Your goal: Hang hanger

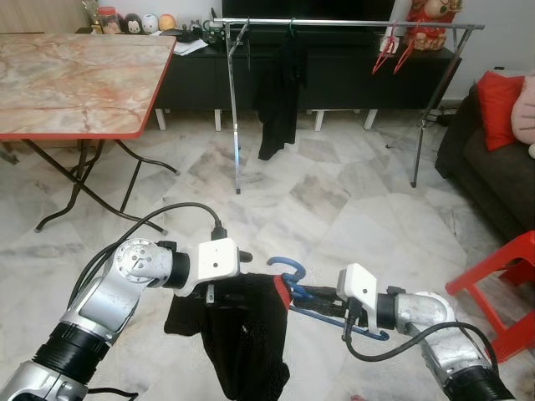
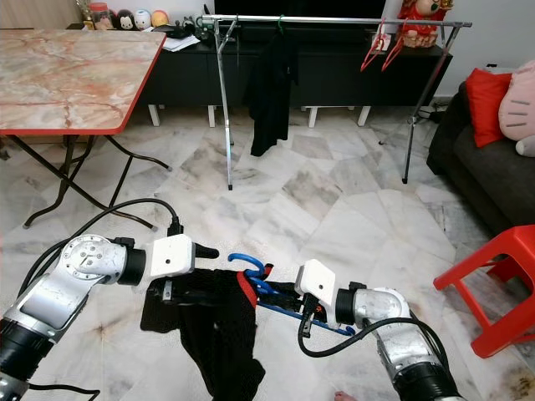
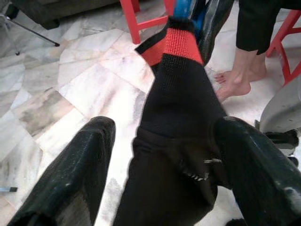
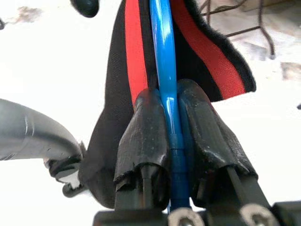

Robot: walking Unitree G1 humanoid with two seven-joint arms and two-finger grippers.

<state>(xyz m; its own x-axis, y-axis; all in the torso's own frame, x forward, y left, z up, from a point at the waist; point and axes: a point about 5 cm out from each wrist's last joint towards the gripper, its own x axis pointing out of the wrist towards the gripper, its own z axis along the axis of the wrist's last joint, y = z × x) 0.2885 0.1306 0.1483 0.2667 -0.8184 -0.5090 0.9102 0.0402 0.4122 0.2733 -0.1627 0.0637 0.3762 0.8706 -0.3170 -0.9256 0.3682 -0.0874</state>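
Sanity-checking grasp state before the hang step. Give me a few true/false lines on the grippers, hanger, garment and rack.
1. The right gripper is shut on the blue hanger. True.
2. The black garment with red trim lies flat on the floor. False: it hangs from the hanger, between the grippers.
3. The left gripper has its fingers apart, with the garment between them. True.
4. The clothes rack is bare. False: a dark garment and red hangers hang on it.
5. The blue hanger is already on the rack. False: it is held low, short of the rack.
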